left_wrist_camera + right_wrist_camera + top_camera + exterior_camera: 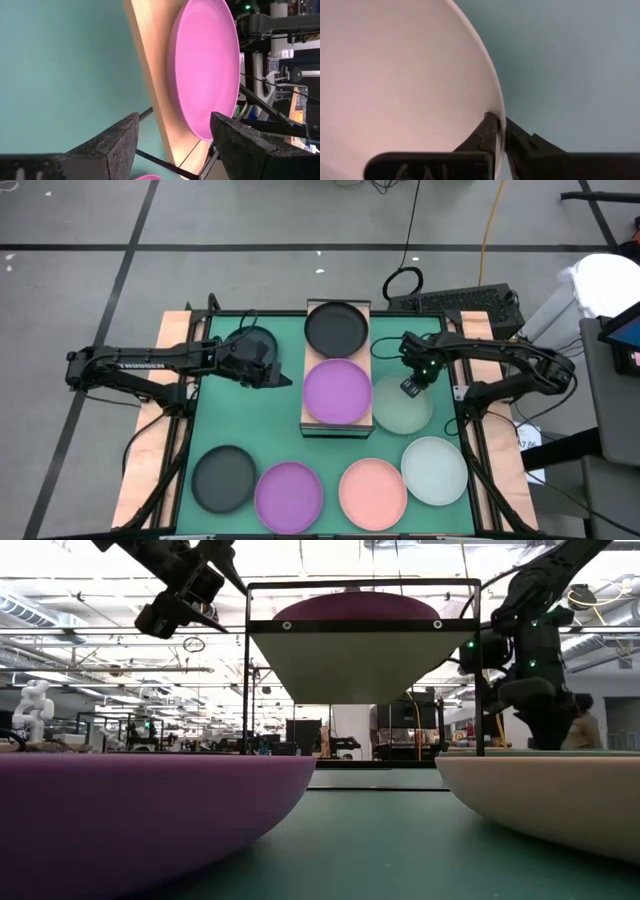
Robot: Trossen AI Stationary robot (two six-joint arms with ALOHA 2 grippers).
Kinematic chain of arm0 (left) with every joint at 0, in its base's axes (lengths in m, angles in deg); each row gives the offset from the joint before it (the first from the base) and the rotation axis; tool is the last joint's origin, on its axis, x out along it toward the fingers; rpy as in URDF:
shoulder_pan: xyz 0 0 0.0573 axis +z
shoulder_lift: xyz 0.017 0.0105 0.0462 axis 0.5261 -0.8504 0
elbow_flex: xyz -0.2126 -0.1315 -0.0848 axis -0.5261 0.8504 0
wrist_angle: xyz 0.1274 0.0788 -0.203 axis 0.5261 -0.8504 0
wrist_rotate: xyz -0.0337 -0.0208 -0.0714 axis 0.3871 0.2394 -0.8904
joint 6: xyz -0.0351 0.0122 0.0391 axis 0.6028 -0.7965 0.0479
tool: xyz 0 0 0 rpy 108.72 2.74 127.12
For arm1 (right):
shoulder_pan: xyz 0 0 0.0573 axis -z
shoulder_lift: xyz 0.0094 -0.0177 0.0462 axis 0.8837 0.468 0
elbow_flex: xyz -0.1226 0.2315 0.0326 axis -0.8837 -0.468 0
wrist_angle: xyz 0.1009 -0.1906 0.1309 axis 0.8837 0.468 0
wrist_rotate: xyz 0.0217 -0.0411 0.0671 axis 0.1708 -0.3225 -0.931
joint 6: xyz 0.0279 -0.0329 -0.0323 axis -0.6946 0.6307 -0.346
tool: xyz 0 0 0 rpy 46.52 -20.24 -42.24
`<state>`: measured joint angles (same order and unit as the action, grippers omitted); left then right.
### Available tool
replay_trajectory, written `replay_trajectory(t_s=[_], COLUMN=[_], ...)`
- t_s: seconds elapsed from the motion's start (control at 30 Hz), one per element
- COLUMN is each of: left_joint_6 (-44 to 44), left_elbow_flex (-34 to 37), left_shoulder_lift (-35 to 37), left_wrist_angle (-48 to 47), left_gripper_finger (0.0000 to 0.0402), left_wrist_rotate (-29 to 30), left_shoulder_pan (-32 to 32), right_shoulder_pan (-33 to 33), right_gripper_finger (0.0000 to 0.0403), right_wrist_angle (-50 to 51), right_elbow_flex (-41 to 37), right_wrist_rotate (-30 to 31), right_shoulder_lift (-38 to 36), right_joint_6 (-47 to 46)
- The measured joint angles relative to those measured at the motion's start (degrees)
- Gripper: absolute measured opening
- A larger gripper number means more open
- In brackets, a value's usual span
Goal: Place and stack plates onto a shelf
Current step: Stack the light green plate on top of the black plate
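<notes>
The wooden shelf stands mid-table and bears a dark grey plate at its far end and a purple plate at its near end. My left gripper hovers open just left of the shelf, facing that purple plate. My right gripper is shut on the pale green plate, which lies right of the shelf. Along the near edge rest a dark grey plate, a purple plate, a pink plate and a whitish-blue plate. My right gripper pinches the pale green plate's rim at its far side, one finger inside the plate and one outside. The fingers come from above, pointing down. The plate still rests on the mat.
Another dark plate lies partly hidden under my left arm. The green mat shows bare between the shelf and the near row. In the low view the shelf's black frame holds it above the mat. A keyboard lies beyond the far edge.
</notes>
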<state>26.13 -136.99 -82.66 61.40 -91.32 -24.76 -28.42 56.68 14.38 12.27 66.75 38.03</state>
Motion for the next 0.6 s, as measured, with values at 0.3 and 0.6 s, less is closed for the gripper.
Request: replay_trajectory(t_s=[0.3, 0.6], left_joint_6=[-2.5, -4.0], left_elbow_flex=[0.0, 0.0], left_shoulder_lift=[0.0, 0.0], left_wrist_angle=[-0.1, -0.2], left_gripper_finger=[0.0250, 0.0250], left_wrist_rotate=[0.0, 0.0], left_shoulder_pan=[0.0, 0.0], right_shoulder_pan=[0.0, 0.0], right_gripper_finger=[0.0001, 0.0001], right_wrist_angle=[8.2, 19.5], right_elbow_flex=[3.2, 10.2], right_wrist_rotate=[-1.1, 1.8], right_shoulder_lift=[-6.1, -7.6], right_joint_6=[-10.8, -17.2])
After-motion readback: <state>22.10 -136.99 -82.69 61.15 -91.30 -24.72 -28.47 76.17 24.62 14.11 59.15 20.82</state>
